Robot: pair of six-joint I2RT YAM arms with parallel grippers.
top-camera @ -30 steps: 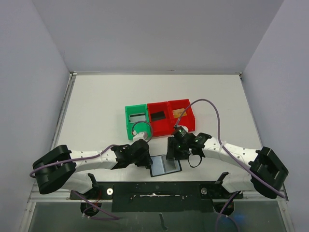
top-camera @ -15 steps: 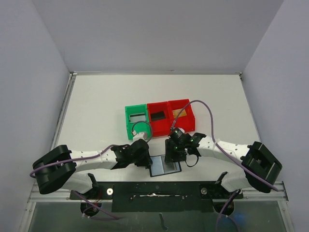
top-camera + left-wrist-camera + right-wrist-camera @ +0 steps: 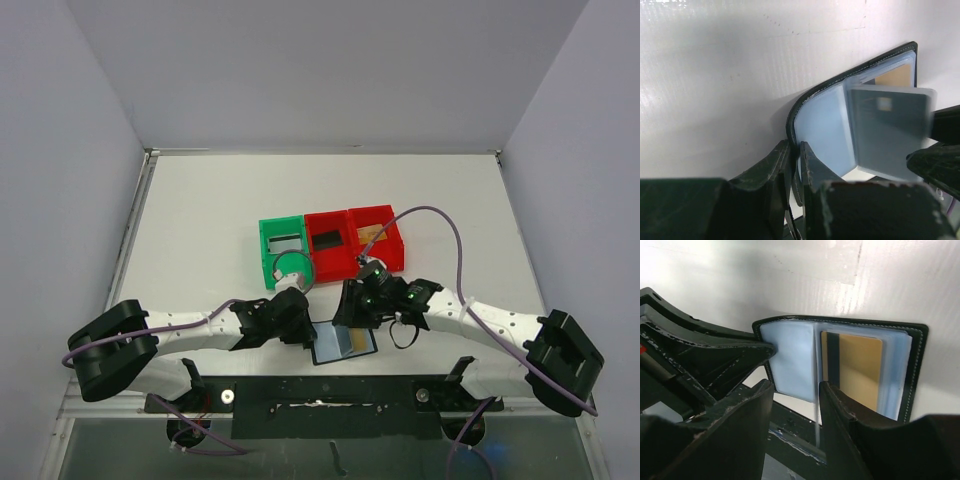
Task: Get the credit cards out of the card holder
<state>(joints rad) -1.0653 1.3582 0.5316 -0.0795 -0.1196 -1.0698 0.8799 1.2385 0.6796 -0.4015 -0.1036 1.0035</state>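
The black card holder (image 3: pixel 330 347) lies open by the table's near edge, its blue-grey pockets facing up. My left gripper (image 3: pixel 303 330) is shut on its left cover (image 3: pixel 790 125), low on the table. My right gripper (image 3: pixel 796 384) hangs over the middle fold, open. A clear pocket leaf (image 3: pixel 887 132) stands up between its fingers, close to the right finger (image 3: pixel 840 410). A greyish card shows inside that leaf. A tan-gold credit card (image 3: pixel 860 370) with a dark stripe lies in the right-hand pocket, also visible from above (image 3: pixel 360 340).
Behind the card holder stand a green bin (image 3: pixel 283 245) and two red bins (image 3: pixel 328 240) (image 3: pixel 378 232) in a row, each with a flat card-like piece inside. A cable loop on my left arm hangs over the green bin's front. A black base rail (image 3: pixel 320 395) runs along the near edge.
My right gripper has shifted left over the card holder, its fingers closer together. A pocket leaf now stands up, and the tan-gold card shows. The left gripper has stayed put.
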